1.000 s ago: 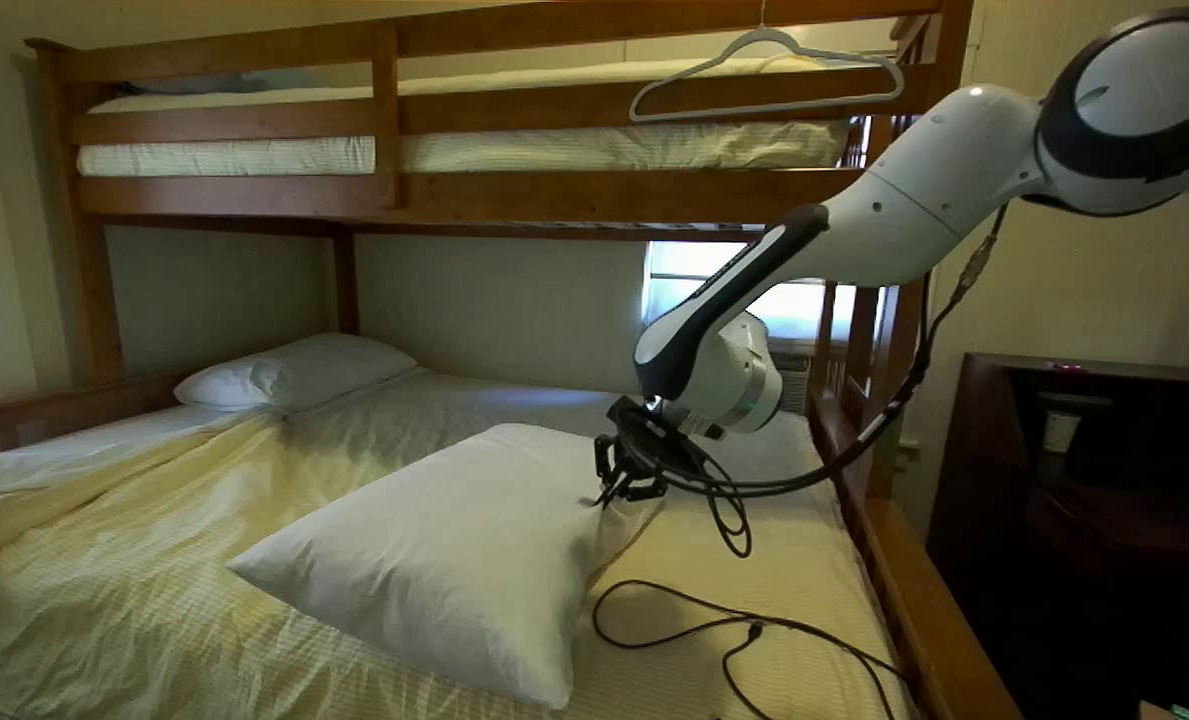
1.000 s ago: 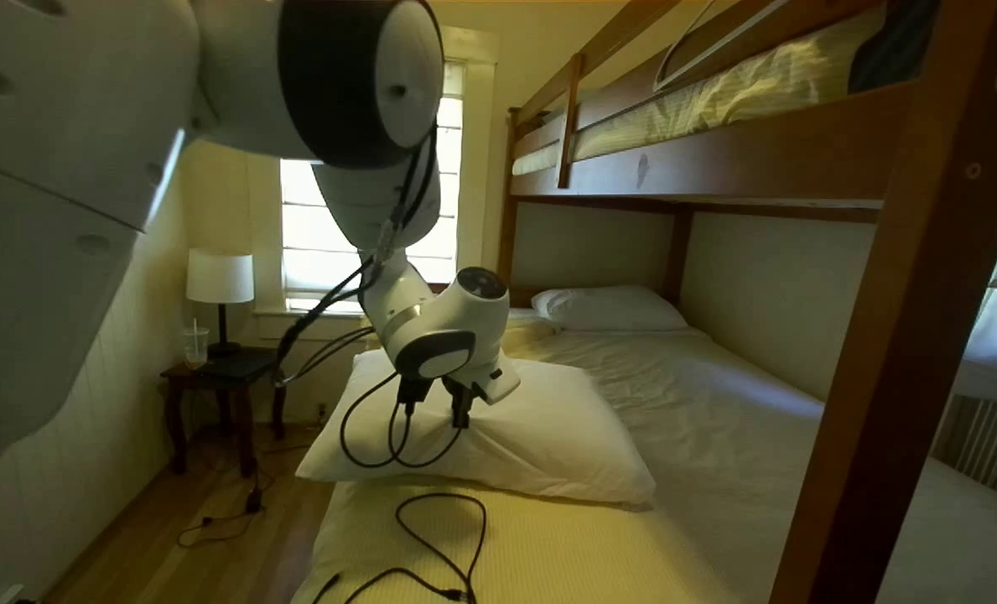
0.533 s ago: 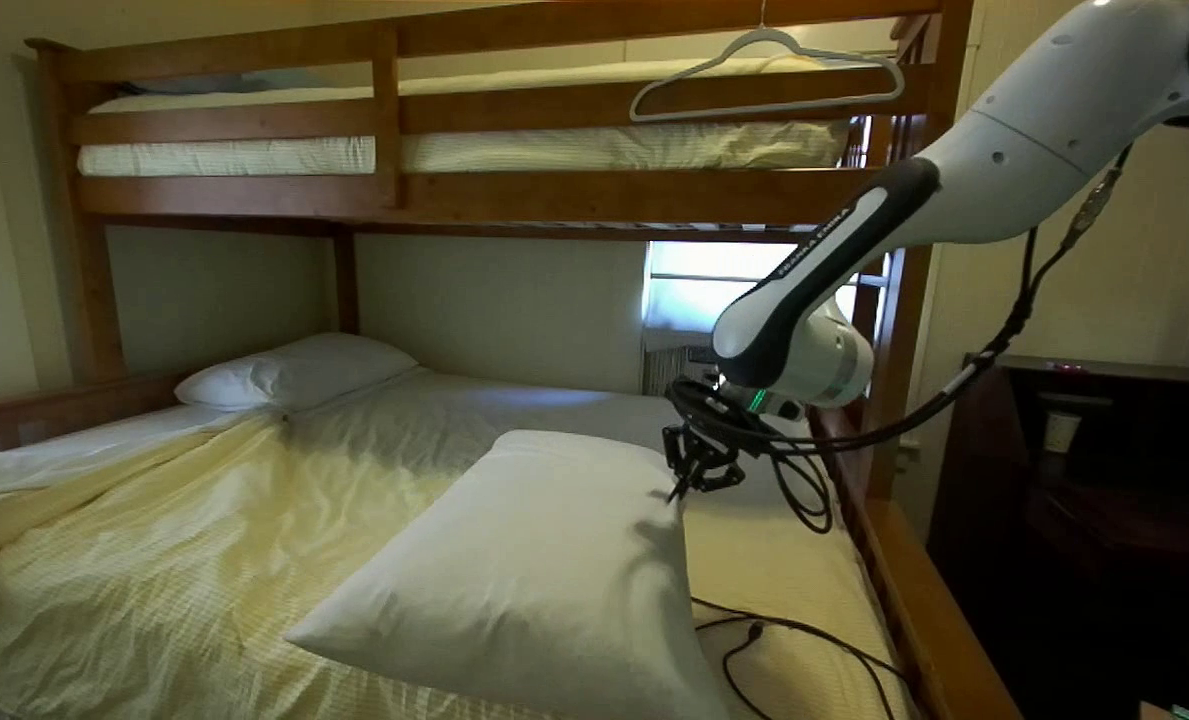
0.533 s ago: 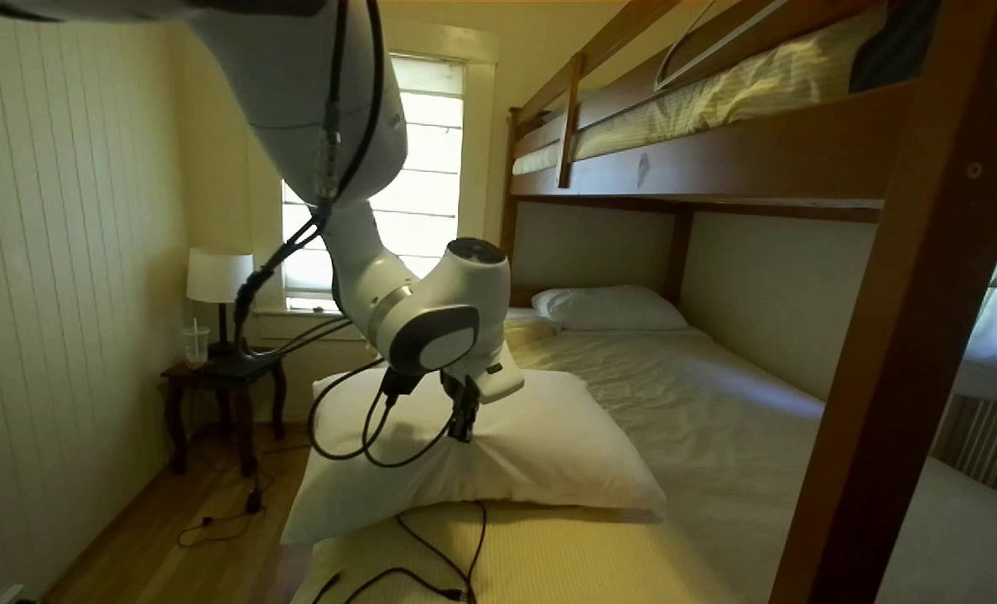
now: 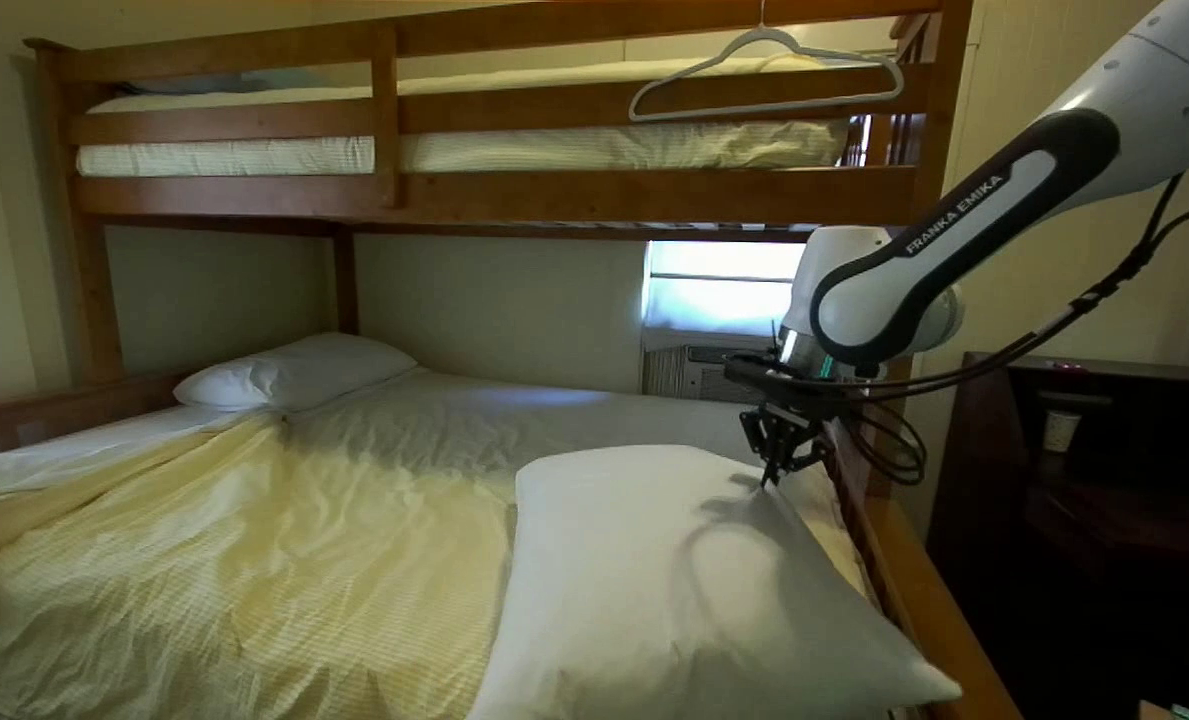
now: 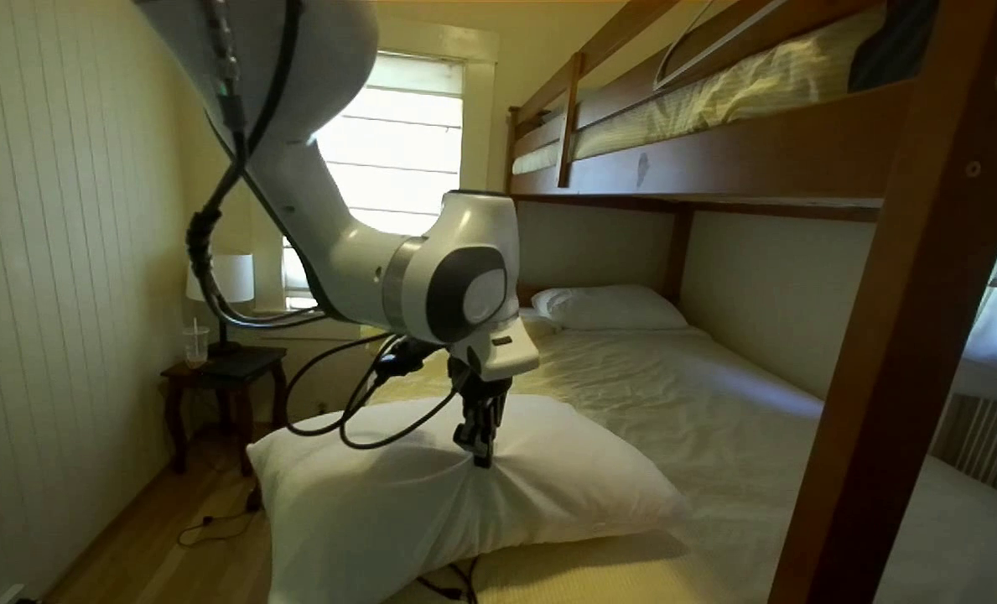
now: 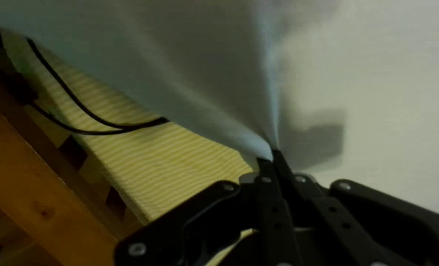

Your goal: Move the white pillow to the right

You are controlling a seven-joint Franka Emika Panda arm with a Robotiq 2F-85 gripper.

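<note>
Hand (image 7: 273, 156) pinches a fold of the white pillow (image 7: 385, 92), its jaws nearly meeting.

Franka Emika arm (image 5: 954, 217) slants down on my right, black gripper (image 5: 769, 480) pinching the right edge of a big white pillow (image 5: 644, 580) at that side of the lower bunk (image 5: 484, 410). Smaller white pillow (image 5: 299, 372) is over at the back left, rumpled yellow bedspread (image 5: 254, 540) between them. Oh, and a pale hanger (image 5: 766, 108) dangles in front of an upper wooden rail (image 5: 514, 110).
</note>
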